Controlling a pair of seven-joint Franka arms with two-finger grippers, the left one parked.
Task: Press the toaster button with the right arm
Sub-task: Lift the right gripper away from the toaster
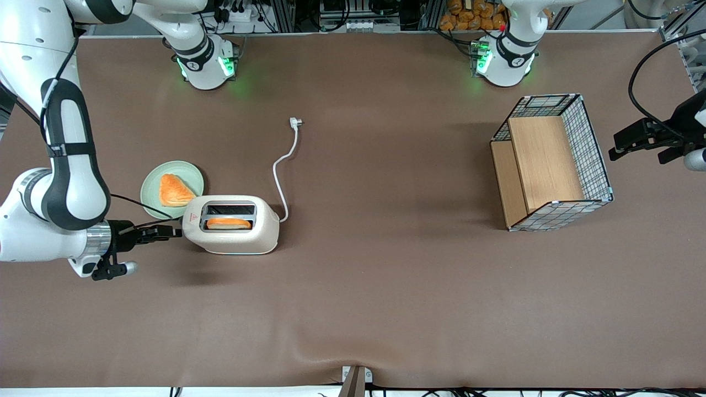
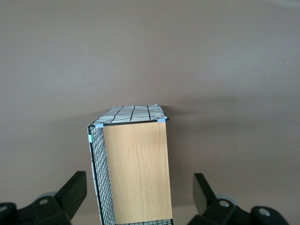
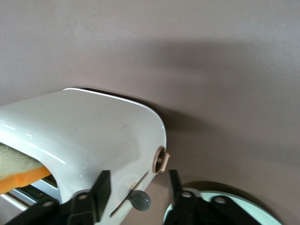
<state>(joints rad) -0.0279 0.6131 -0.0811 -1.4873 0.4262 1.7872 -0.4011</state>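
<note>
Open pincer (image 3: 138, 187) straddles the half-hidden toaster button (image 3: 140, 200).

Front cam overhead – whole table (image 1: 386, 309), wrist cams close-up

Toaster (image 3: 89, 136), cream-white, glossy, seen close from its narrow end. Toast slice (image 3: 18, 171) with orange crust sits in a slot. Pincer (image 3: 137, 187) right at that end, black fingers (image 3: 101, 187) spread apart, one over the toaster body, the other beside it. Grey round toaster button (image 3: 139, 200) between the fingers, partway along a slit. Tan dial knob (image 3: 161, 160) above it. Green plate (image 3: 262, 211) rim near. Brown table (image 3: 187, 56).
</note>
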